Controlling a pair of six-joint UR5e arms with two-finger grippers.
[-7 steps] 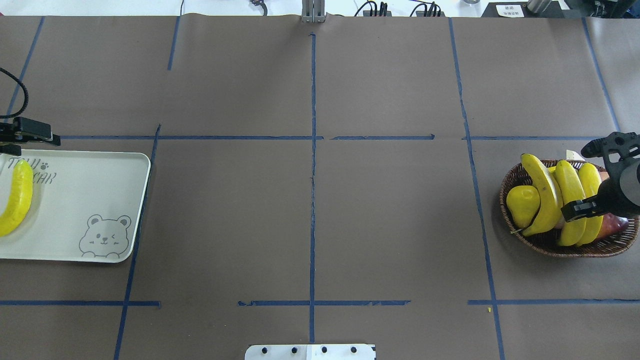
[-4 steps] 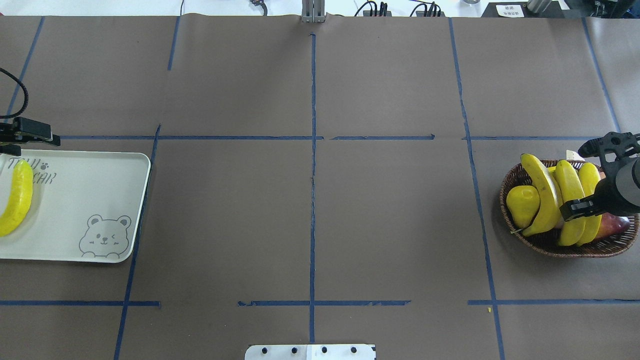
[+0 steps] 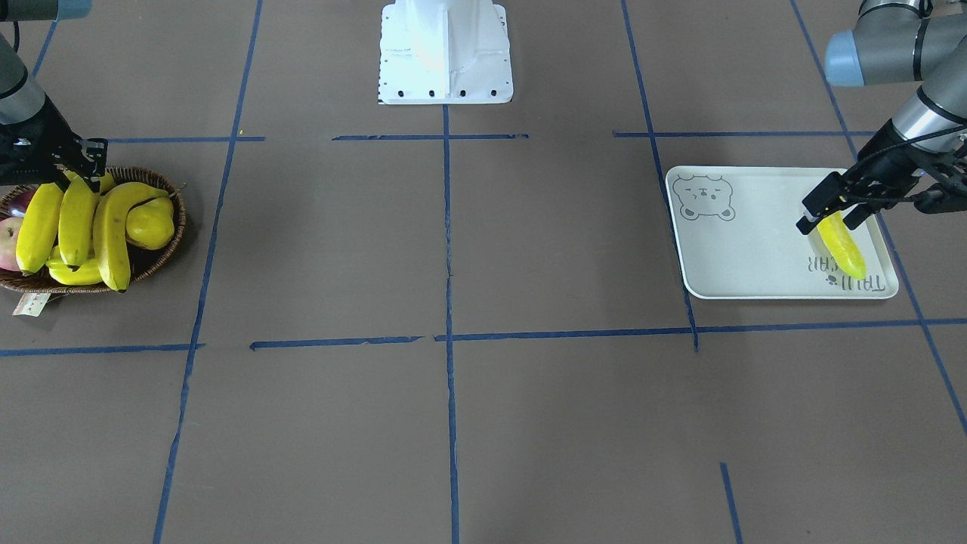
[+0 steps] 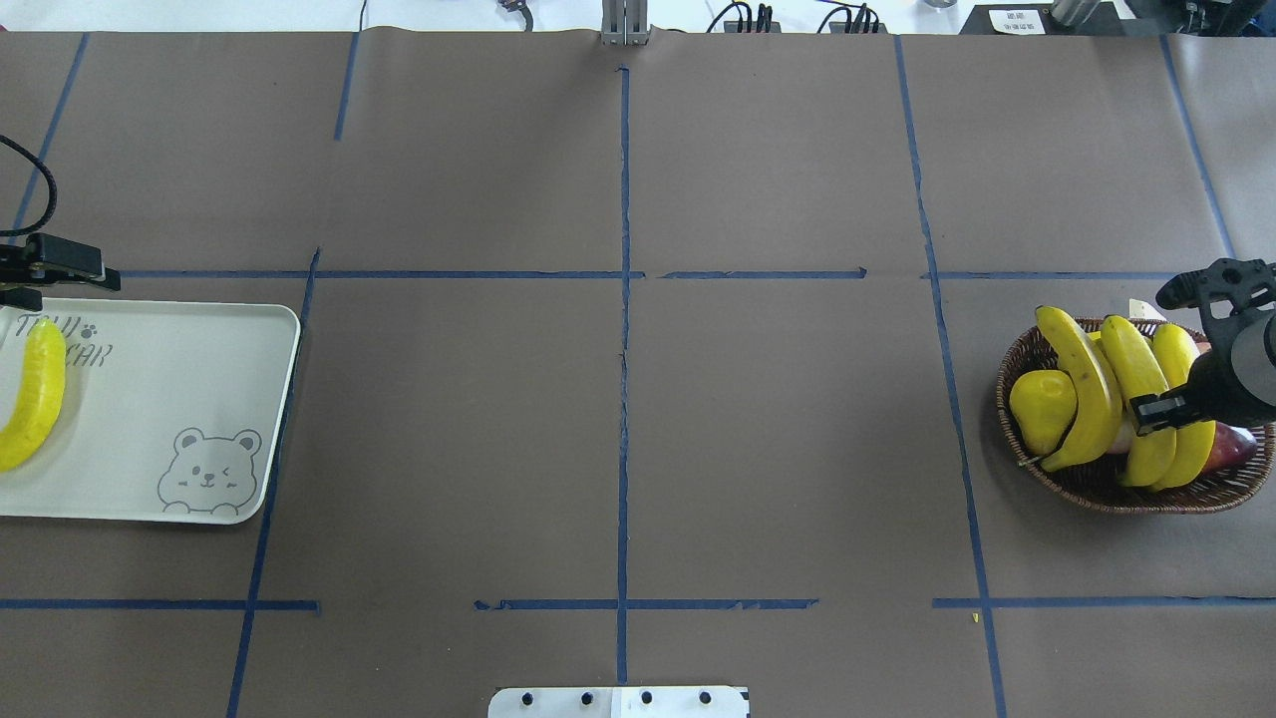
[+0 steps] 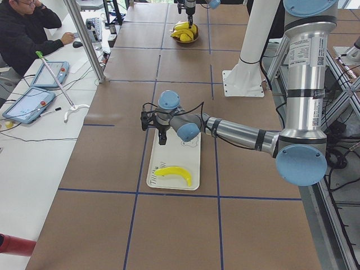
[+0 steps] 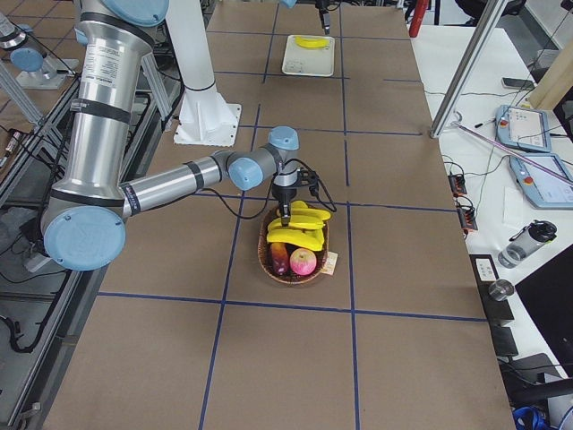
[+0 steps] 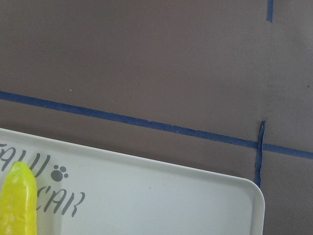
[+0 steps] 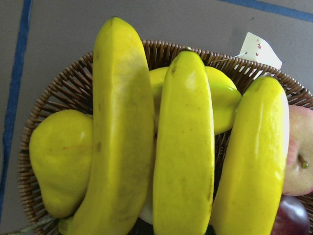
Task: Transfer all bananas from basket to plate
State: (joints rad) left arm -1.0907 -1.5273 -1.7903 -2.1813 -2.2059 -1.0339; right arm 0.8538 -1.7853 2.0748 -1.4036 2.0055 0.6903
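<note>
In the front-facing view, the basket (image 3: 162, 257) sits at the robot's right on the tabletop (image 3: 453, 423). It holds three bananas (image 3: 75, 219) side by side, another beneath them, a pear (image 3: 151, 223), an apple (image 3: 6, 242) and a dark red fruit. The plate (image 3: 744, 249) lies at the opposite end, with a single banana (image 3: 842, 245) by its lettering. The left pincer (image 3: 831, 210) hovers over that banana's end, fingers apart, gripping nothing.

From overhead, the right pincer (image 4: 1174, 350) is partly closed above the basket. Both fingers are close together at the middle banana.

The left side view shows the left pincer raised clear of the plate.

In the right side view, a paper tag (image 6: 329, 262) lies beside the basket.

The left wrist view shows the banana's tip on the lettering.

In the right wrist view, the bananas fill the frame.
</note>
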